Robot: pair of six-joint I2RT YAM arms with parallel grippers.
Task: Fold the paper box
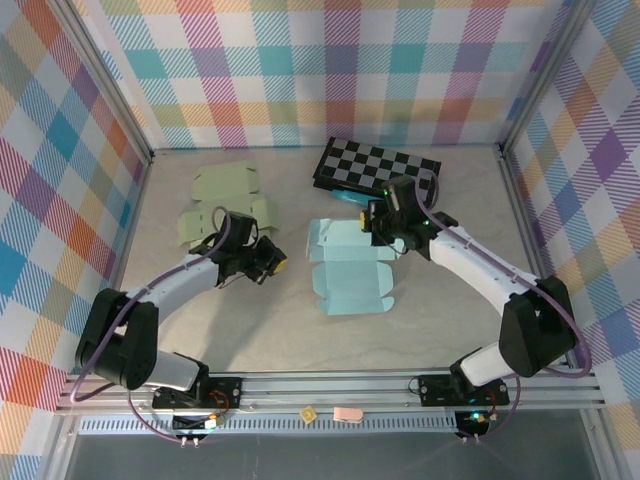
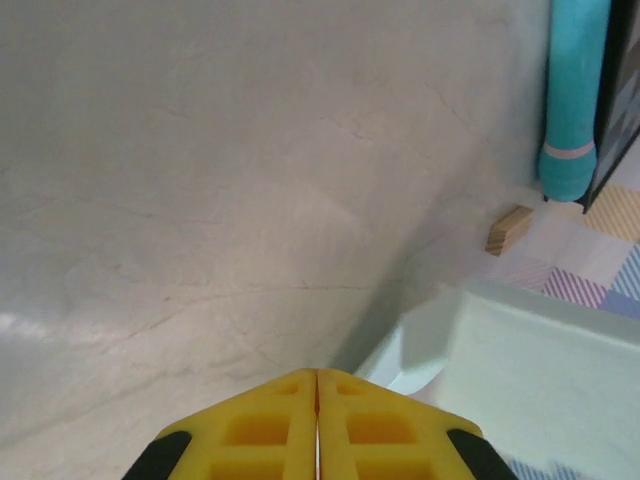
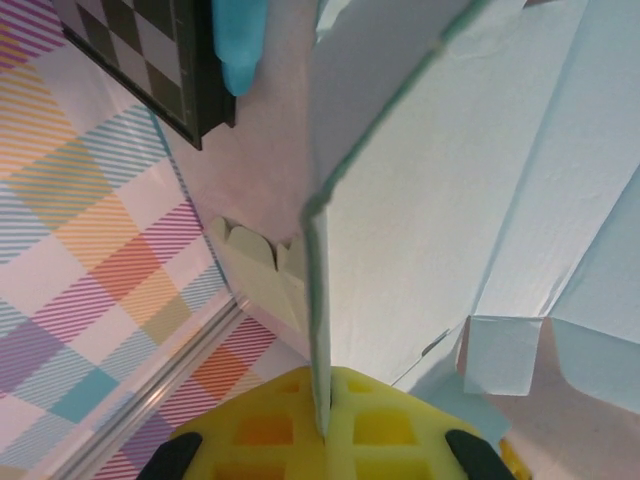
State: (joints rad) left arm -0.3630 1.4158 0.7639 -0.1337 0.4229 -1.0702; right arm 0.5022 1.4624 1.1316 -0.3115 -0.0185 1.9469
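Note:
The light blue paper box [image 1: 350, 268] lies mostly flat in the middle of the table, its far panel lifted. My right gripper [image 1: 385, 222] is at that far edge, and its yellow fingers [image 3: 385, 425] are shut on the raised panel of the paper box [image 3: 450, 200], whose thin edge runs between them. My left gripper [image 1: 272, 262] hovers just left of the box. Its yellow fingers [image 2: 260, 430] are pressed together with nothing between them, and a corner of the paper box [image 2: 540, 370] lies to their right.
A flat green box blank [image 1: 225, 205] lies at the back left. A black checkered board [image 1: 375, 165] with a teal cylinder [image 1: 345, 197] beside it sits at the back. A small wooden block [image 2: 508, 229] rests near the wall.

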